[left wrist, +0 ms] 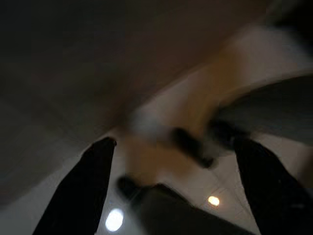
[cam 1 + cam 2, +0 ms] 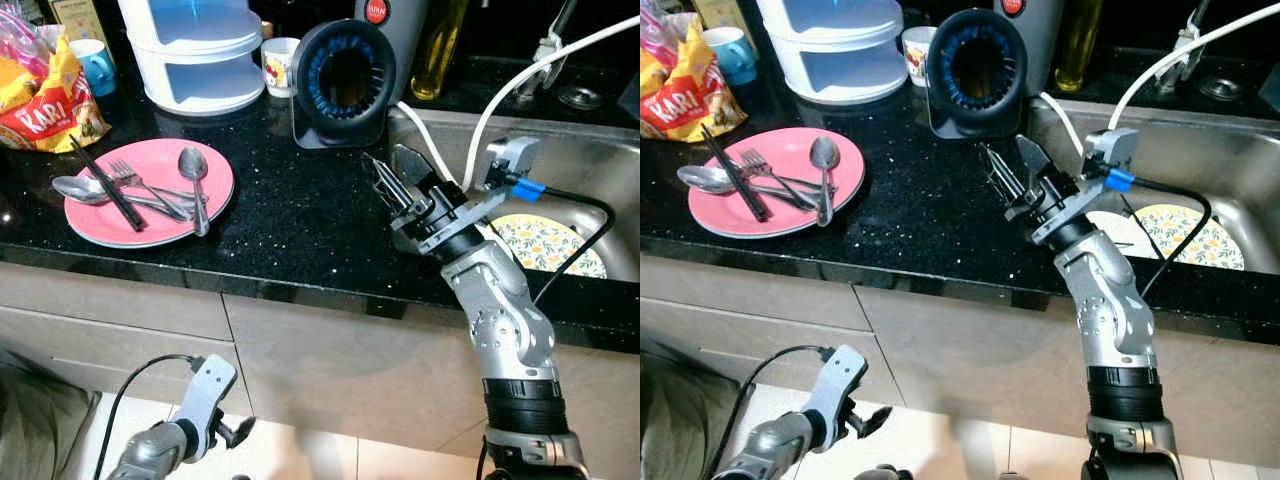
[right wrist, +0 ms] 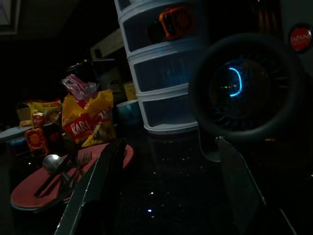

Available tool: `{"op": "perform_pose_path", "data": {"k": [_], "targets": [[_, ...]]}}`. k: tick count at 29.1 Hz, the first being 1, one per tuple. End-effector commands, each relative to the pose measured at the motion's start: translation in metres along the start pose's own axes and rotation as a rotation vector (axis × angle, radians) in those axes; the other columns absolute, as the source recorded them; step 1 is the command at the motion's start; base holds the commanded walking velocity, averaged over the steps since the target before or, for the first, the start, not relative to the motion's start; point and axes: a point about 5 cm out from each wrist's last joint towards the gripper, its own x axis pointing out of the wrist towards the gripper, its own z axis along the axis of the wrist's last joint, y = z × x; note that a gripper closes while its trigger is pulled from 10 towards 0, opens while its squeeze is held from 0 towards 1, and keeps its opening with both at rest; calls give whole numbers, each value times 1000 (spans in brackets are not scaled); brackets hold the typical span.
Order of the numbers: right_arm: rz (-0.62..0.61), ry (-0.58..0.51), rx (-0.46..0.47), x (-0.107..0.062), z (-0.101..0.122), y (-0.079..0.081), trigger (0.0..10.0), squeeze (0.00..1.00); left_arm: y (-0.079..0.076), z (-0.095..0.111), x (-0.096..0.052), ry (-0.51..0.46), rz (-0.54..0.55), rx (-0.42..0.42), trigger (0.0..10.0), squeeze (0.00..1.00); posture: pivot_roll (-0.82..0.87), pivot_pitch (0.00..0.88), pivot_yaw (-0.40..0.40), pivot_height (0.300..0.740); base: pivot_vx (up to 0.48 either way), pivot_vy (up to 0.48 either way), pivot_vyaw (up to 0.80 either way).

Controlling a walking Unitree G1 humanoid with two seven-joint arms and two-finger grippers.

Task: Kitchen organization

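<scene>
A pink plate [image 2: 100, 232] lies on the black counter [image 2: 300, 220] at the left. It carries two spoons [image 2: 193, 165], a fork [image 2: 125, 172] and black chopsticks [image 2: 105, 185]. My right gripper [image 2: 390, 165] hovers open above the counter beside the sink's left edge, its fingers aimed toward the back and holding nothing. In the right wrist view the plate [image 3: 29, 191] lies well beyond the spread fingers [image 3: 98, 196]. A floral plate [image 2: 545, 245] rests in the steel sink [image 2: 590, 160]. My left gripper [image 2: 235, 430] hangs low by the cabinet front, open in its wrist view [image 1: 176, 196].
A round black appliance [image 2: 345, 75] stands just behind the right gripper. Further back are a white stacked container [image 2: 195, 50], a small cup [image 2: 280, 62], a blue cup [image 2: 95, 62] and an oil bottle [image 2: 437, 50]. A yellow snack bag [image 2: 50, 100] sits behind the pink plate.
</scene>
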Motion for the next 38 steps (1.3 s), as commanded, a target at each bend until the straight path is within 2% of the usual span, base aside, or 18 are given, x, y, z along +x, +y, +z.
{"op": "perform_pose_path", "data": {"k": [1,3,4,8,11,12,13,17,21,24,25,26,27,29,30,31,34,38], "targets": [[14,-1,9,1,1,-1,10000,0,-11,7,-5,-5,-158,48,10000,0,83,103,-6,740,0,0,0],[19,-1,8,1,1,-1,10000,0,-16,11,-9,-10,-223,66,10000,0,84,103,-7,740,0,0,0],[30,-1,8,2,2,-1,10000,0,-22,22,-15,-23,-308,107,10000,0,84,104,-7,740,0,0,0],[47,4,11,2,1,-1,10000,0,-26,42,-21,-74,-367,142,10000,0,85,104,-9,740,0,0,0],[77,-13,39,-2,3,-1,10000,0,-29,87,-34,-175,-422,246,10000,0,84,102,-7,740,0,0,0],[77,-13,39,-2,3,-1,10000,0,-29,87,-34,-175,-422,246,10000,0,84,102,-7,740,0,0,0],[66,-87,111,-7,12,-6,10000,0,-26,118,-44,-229,-407,343,10000,0,83,103,-7,740,0,0,0],[75,-147,159,-14,22,-10,10000,0,-37,166,-66,-344,-441,425,10000,0,78,102,-5,740,0,0,0],[72,-158,160,-17,24,-12,10000,0,-49,188,-81,-412,-501,459,10000,0,79,103,-2,740,0,0,0],[52,-167,157,-20,26,-17,10000,0,-59,213,-103,-507,-527,488,10000,0,80,105,-2,740,0,0,0],[52,-167,157,-20,26,-17,10000,0,-59,213,-103,-507,-527,488,10000,0,80,105,-2,740,0,0,0],[51,-168,156,-21,26,-18,10000,0,-58,216,-105,-520,-516,490,10000,0,80,105,-2,740,0,0,0],[23,-166,146,-21,26,-22,10000,0,-51,231,-110,-579,-418,505,10000,0,83,107,-2,740,0,0,0],[3,-161,137,-21,26,-24,10000,0,-45,238,-112,-598,-352,506,10000,0,84,108,-2,740,0,0,0],[-21,-152,124,-22,26,-27,10000,0,-39,245,-114,-611,-268,510,10000,0,85,108,-2,740,0,0,0],[-83,-121,82,-22,24,-35,10000,0,-26,253,-116,-615,-133,480,10000,0,87,108,-2,740,0,0,0],[-159,-114,35,-24,26,-45,10000,0,-11,264,-121,-641,44,409,10000,0,90,112,-4,740,0,0,0],[-196,-122,16,-26,30,-50,10000,0,-4,269,-122,-659,125,365,10000,0,89,114,-3,740,0,0,0]]}}
